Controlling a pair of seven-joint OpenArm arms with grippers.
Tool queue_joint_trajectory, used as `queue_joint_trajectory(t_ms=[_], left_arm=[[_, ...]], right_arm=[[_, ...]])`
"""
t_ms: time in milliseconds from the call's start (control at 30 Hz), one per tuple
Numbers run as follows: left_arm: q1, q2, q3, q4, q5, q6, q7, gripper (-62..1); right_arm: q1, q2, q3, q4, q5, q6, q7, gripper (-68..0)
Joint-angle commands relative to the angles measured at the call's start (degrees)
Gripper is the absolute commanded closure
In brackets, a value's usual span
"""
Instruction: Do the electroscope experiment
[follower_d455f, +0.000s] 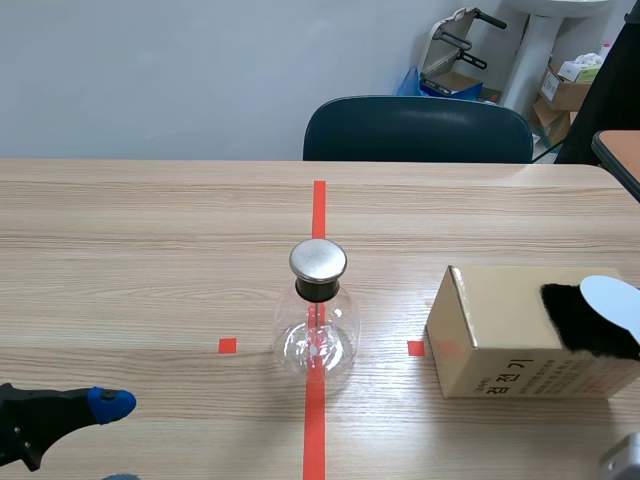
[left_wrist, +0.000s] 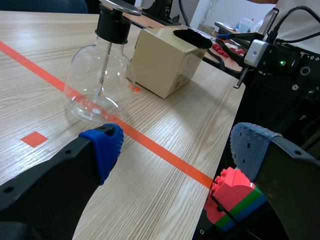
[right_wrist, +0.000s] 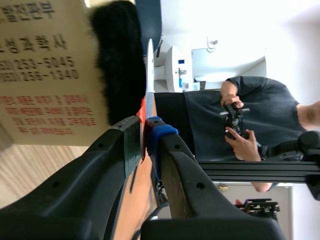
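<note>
The electroscope, a clear glass flask with a black neck and a round metal cap, stands on the red tape line at mid-table. In the left wrist view the electroscope is ahead of my left gripper, which is open and holds nothing. That left gripper sits low at the near left of the table. My right gripper is shut on a thin white plate by its orange end. The white plate rests against black fur on top of a cardboard box.
A dark chair stands behind the table's far edge. Beyond the table's near edge, by the end of the red tape line, sits a stack of coloured toy bricks. A person in dark clothes stands off the table's right side.
</note>
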Motion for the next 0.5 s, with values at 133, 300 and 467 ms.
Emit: queue_joint_trajectory(t_ms=[133, 300, 467], left_arm=[[0.15, 2.12, -0.33, 1.2, 2.8, 2.82, 2.75, -47.0], [0.11, 2.19, -0.33, 1.38, 2.54, 2.89, 3.48, -47.0], [0.13, 1.44, -0.33, 3.5, 2.51, 2.99, 3.5, -47.0]], right_arm=[[0.46, 0.13, 0.68, -1.33, -0.66, -3.32, 0.0, -1.7], [0.44, -0.15, 0.66, -3.04, -1.29, -3.32, -0.02, -1.7], [0.46, -0.17, 0.66, -3.3, -1.51, -3.32, 0.0, -1.7]])
